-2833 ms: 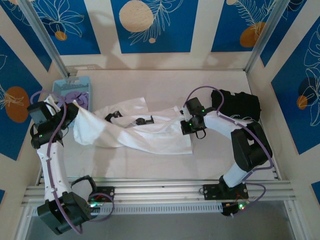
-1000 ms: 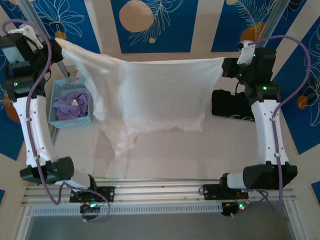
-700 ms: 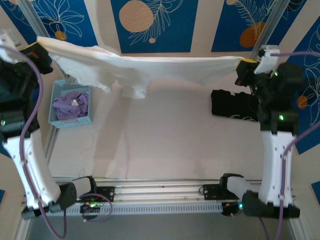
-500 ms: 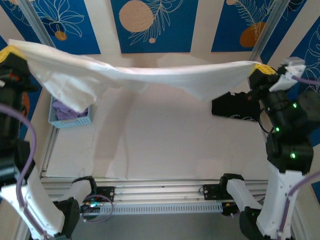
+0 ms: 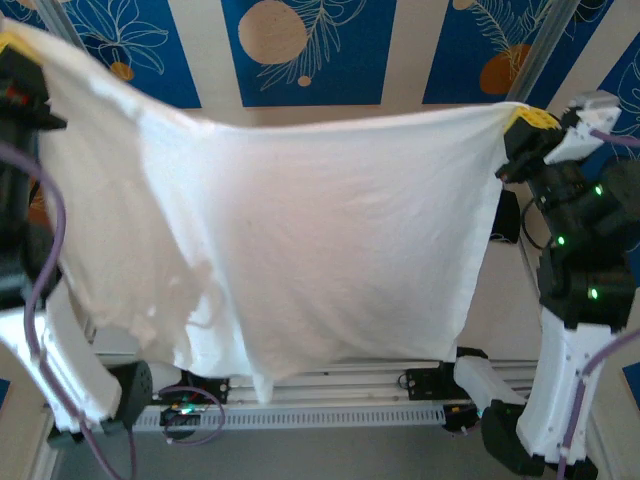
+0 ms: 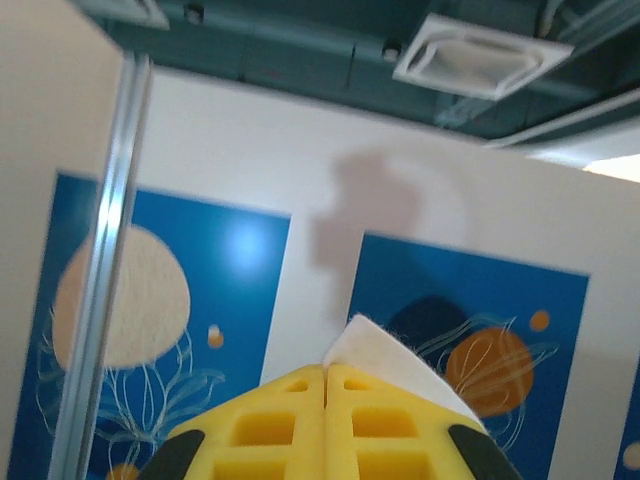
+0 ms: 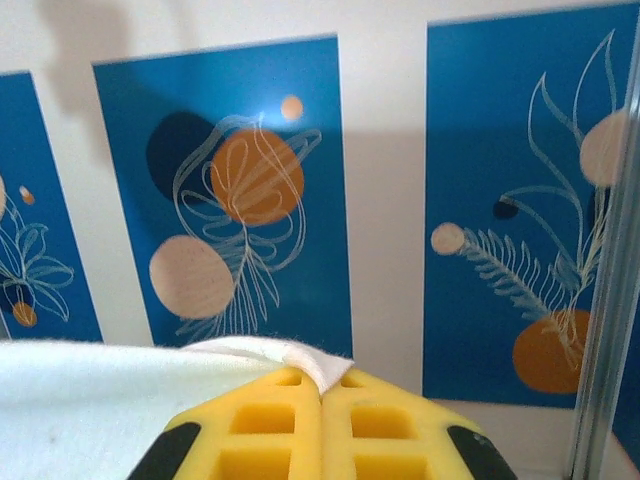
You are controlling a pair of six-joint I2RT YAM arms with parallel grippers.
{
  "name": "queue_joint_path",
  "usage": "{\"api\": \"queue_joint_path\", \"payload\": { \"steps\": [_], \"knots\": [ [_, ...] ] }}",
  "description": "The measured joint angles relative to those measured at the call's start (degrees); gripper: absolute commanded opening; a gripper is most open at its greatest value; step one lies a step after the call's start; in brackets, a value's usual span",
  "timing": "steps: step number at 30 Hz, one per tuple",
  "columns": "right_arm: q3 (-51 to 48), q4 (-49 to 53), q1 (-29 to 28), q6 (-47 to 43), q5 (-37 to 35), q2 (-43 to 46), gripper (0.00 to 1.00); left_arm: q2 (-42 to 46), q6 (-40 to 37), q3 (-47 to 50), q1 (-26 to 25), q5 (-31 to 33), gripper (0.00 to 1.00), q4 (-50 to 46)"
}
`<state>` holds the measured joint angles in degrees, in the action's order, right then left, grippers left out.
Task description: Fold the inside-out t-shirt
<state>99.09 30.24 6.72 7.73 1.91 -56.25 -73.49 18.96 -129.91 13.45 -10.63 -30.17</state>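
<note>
Both arms are raised high with the inside-out t-shirt (image 5: 300, 230) stretched between them like a sheet on a line, well clear of the worktop (image 5: 506, 292) and screening most of it from above. The left gripper (image 6: 325, 385) is pinched shut on one upper corner of the cloth, up by the far-left corner post. The right gripper (image 7: 322, 390) is clamped on the other upper corner, toward the far-right side. The shirt's long axis runs left to right between them. Its top edge is taut with a slight dip in the middle, and the body hangs straight down. The right side edge falls clean and nearly vertical, while the lower left hangs bunched and uneven. Its bottom edge lines up over the rail (image 5: 400, 384) at the worktop's near edge. A dark bundle (image 5: 506, 216) peeks out beside the shirt's right edge.
</note>
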Motion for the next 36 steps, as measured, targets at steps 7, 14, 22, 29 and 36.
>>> {"api": "queue_joint_path", "payload": {
  "steps": [7,14,22,29,36],
  "knots": [
    [-5.9,-7.5,-5.9,-1.8,-1.9,-14.9,0.00,-17.9,-1.8,9.1,-4.1,-0.2,0.00,5.1],
    [-0.3,-16.1,-7.9,-1.9,-4.1,-47.7,0.06,-45.4,-3.9,6.1,-9.6,0.0,0.06,9.7],
    [34.1,-3.0,-8.6,-0.2,-8.3,-87.8,0.38,-81.6,-4.3,-25.9,-12.9,-0.2,0.57,2.0],
    [14.1,3.0,-10.1,0.5,-11.3,-73.7,0.41,-64.7,-1.6,1.7,-13.4,0.2,0.67,4.8],
    [-18.1,4.3,-11.7,8.2,-11.6,-45.8,0.44,-33.5,5.2,36.9,-16.8,0.6,0.68,15.4]
  ]
}}
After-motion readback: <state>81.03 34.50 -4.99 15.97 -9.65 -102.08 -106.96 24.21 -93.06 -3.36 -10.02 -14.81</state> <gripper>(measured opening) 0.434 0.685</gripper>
